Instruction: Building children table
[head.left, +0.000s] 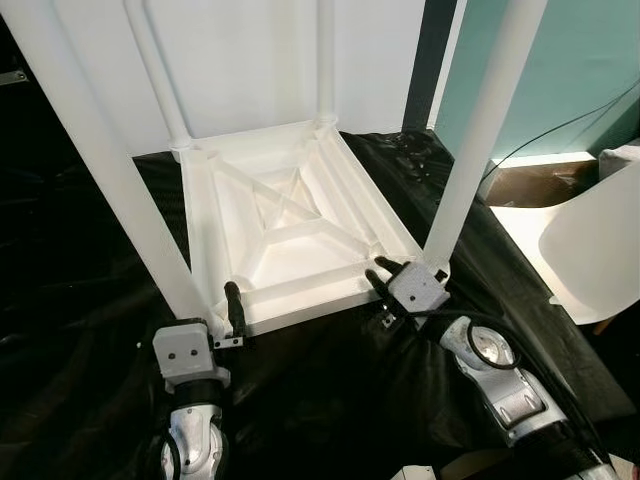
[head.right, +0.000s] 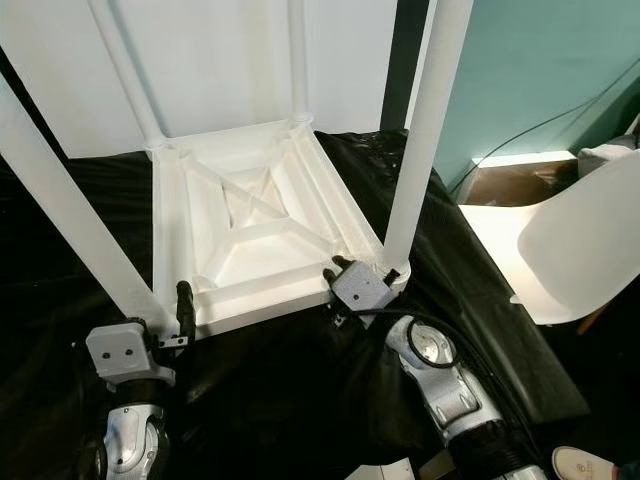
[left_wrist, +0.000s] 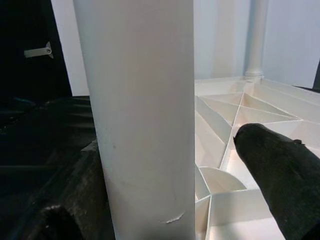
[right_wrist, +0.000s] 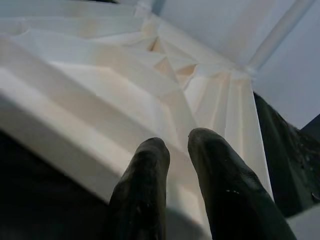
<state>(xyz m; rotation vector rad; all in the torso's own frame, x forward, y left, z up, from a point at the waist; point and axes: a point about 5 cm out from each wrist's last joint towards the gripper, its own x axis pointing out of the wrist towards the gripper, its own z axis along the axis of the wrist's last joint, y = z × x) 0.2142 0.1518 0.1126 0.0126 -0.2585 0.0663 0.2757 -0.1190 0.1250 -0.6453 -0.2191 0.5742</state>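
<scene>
A white children's table (head.left: 290, 230) lies upside down on a black cloth, its four round legs pointing up. My left gripper (head.left: 210, 300) straddles the foot of the near-left leg (head.left: 110, 170). In the left wrist view that leg (left_wrist: 145, 120) stands between the two fingers (left_wrist: 280, 180); one of them is a small gap away from it, so the gripper is open. My right gripper (head.left: 378, 268) rests at the near-right corner beside the near-right leg (head.left: 480, 130). Its fingertips (right_wrist: 150, 155) lie close together over the table's ribbed rim (right_wrist: 75, 105), holding nothing.
The black cloth (head.left: 330, 390) covers the raised work surface around the table. A white chair (head.left: 600, 250) stands close on the right, with a patch of brown floor and a cable behind it. A white wall lies behind the far legs (head.left: 155, 70). A shoe (head.right: 585, 465) shows at the lower right.
</scene>
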